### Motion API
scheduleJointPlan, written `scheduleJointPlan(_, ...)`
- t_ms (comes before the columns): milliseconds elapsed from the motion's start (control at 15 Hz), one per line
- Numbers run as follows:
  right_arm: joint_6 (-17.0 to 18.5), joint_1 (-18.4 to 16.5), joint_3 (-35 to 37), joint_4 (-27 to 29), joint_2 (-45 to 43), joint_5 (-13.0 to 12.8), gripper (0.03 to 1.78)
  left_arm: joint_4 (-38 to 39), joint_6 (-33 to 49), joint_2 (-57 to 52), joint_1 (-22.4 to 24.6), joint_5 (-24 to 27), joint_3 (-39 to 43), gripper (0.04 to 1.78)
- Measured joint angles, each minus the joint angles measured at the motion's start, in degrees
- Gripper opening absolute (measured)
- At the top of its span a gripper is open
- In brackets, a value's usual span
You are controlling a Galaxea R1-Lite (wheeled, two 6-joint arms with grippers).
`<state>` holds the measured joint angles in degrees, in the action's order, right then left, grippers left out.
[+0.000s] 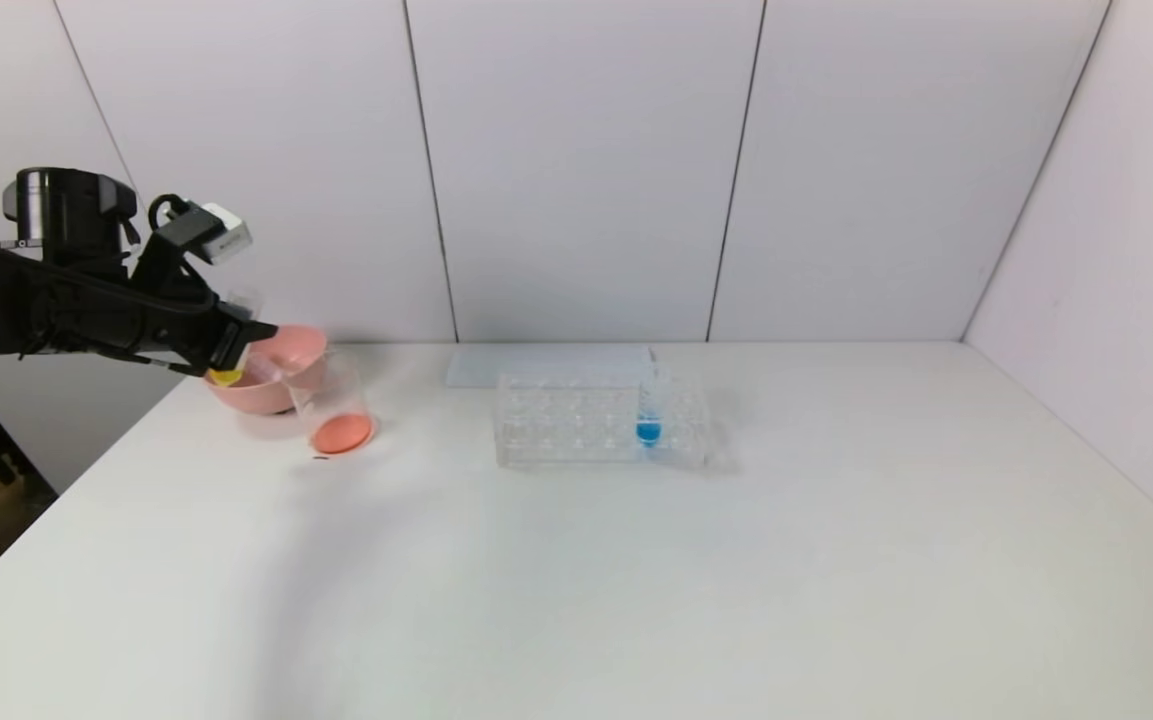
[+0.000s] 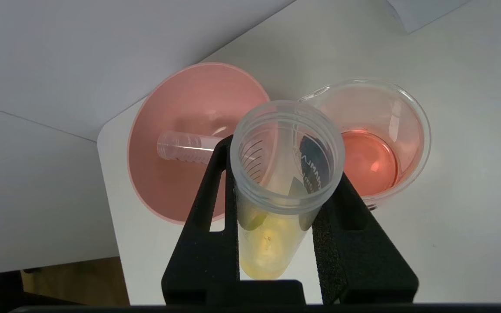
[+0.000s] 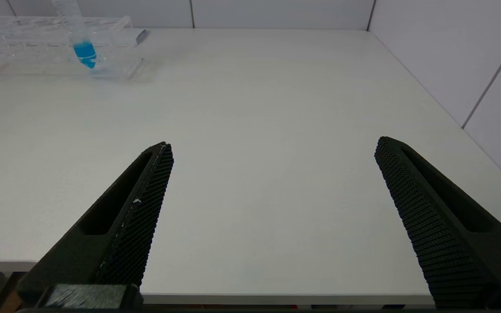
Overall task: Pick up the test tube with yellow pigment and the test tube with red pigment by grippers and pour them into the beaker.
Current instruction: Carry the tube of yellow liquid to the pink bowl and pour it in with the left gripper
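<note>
The left hand (image 2: 283,217) pinches the yellow test tube (image 2: 276,208), its printed lettering unreadable, left of the beaker (image 2: 380,143); right hand (image 3: 272,152) spread.

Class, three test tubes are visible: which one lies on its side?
The empty tube in the pink bowl; the yellow one is gripped, the blue one stands racked.

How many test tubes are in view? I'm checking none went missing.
3: the yellow-pigment test tube clamped in the left gripper, an emptied test tube lying in the pink bowl, and the blue-pigment test tube upright in the rack.
</note>
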<state>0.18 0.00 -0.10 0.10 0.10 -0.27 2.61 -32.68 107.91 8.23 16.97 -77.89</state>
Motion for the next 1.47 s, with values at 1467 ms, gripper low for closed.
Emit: scheduleJointPlan(1467,0.0,0.0,0.0,0.0,0.0,0.0,1.70,-13.5,-23.2,1.9,1.0,2.1,-6.9,0.49)
